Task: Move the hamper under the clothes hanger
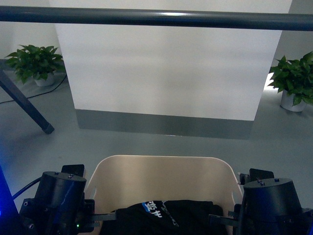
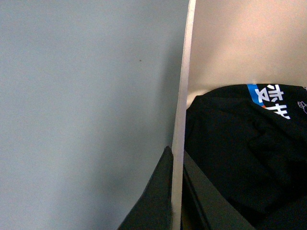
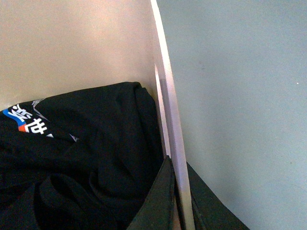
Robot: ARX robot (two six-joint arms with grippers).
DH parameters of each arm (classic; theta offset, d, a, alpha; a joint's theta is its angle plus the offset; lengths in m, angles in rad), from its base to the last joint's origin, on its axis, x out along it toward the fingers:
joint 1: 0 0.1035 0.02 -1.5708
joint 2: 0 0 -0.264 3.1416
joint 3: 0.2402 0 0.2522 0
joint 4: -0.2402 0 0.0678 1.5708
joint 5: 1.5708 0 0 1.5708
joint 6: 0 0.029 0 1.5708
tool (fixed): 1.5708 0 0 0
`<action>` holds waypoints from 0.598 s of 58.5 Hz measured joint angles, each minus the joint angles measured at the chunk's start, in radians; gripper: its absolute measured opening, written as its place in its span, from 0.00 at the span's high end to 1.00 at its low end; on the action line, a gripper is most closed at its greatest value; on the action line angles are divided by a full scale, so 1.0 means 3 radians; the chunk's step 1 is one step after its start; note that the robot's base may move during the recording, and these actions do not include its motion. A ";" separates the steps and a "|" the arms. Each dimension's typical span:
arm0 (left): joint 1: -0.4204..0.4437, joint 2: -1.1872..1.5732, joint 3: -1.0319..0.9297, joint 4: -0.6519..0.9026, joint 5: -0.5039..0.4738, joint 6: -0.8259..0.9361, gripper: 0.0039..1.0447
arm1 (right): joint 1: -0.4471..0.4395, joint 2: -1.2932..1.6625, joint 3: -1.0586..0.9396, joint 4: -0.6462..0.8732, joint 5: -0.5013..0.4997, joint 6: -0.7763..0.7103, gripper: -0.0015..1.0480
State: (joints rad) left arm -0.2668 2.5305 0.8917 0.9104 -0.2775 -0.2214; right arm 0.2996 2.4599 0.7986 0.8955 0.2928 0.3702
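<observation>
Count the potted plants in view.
2. Left potted plant on the floor far left; right potted plant at the far right edge. More may be out of frame.

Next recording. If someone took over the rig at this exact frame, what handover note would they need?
Left gripper: shut on the hamper's left wall.
Right gripper: shut on its right wall.
Hamper: low between the arms, right in front of the robot, with a black garment inside.
Rack bar: crosses the top of the front view. One leg ends on the floor beyond the hamper's far rim.
Done: both walls gripped.
Left: the hamper looks short of the bar, though depth is hard to judge. Probably move it forward, then release.
</observation>
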 joint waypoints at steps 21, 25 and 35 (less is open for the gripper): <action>-0.0050 0.0031 -0.0015 -0.0038 0.0128 -0.0136 0.63 | 0.0041 0.0072 0.0022 0.0033 -0.0031 0.0117 0.68; -0.0053 0.0018 -0.0025 -0.0039 0.0154 -0.0151 0.54 | 0.0050 0.0069 0.0022 0.0032 -0.0039 0.0127 0.59; -0.0056 -0.0103 -0.0100 -0.0039 0.0183 -0.0156 0.32 | 0.0066 -0.0027 0.0022 -0.0001 -0.0048 0.0127 0.37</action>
State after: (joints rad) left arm -0.2836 2.4996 0.8616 0.8986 -0.2226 -0.2684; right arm 0.3195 2.4519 0.8051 0.8951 0.2783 0.4084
